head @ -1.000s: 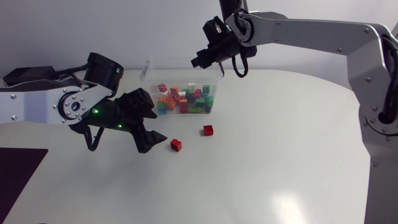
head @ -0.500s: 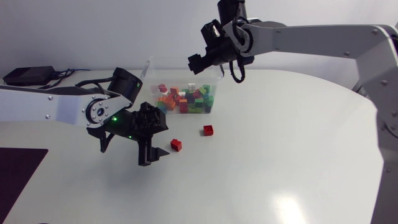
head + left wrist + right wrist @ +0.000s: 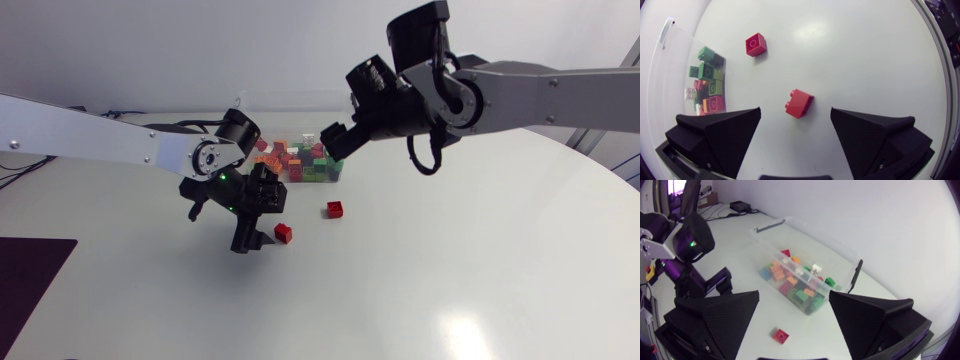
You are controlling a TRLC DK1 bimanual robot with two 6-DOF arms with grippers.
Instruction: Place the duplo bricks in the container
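Two red duplo bricks lie on the white table in front of the clear container (image 3: 343, 165), which holds several coloured bricks. My left gripper (image 3: 262, 225) hangs open just left of the nearer red brick (image 3: 284, 233). In the left wrist view that brick (image 3: 799, 103) lies between the open fingers of my left gripper (image 3: 795, 114), touching neither. The other red brick (image 3: 335, 209) (image 3: 755, 44) lies further ahead. My right gripper (image 3: 335, 140) is open and empty above the container's right end. In the right wrist view my right gripper (image 3: 794, 297) looks down on the container (image 3: 771, 246) and one red brick (image 3: 780, 335).
A dark mat (image 3: 25, 275) lies at the table's front left corner. My left arm (image 3: 692, 237) shows beside the container in the right wrist view. Bare white tabletop (image 3: 430, 280) stretches to the front and right.
My left gripper has moved right and lower, up to the nearer red brick. My right gripper has opened and swung from over the container's back to its right end.
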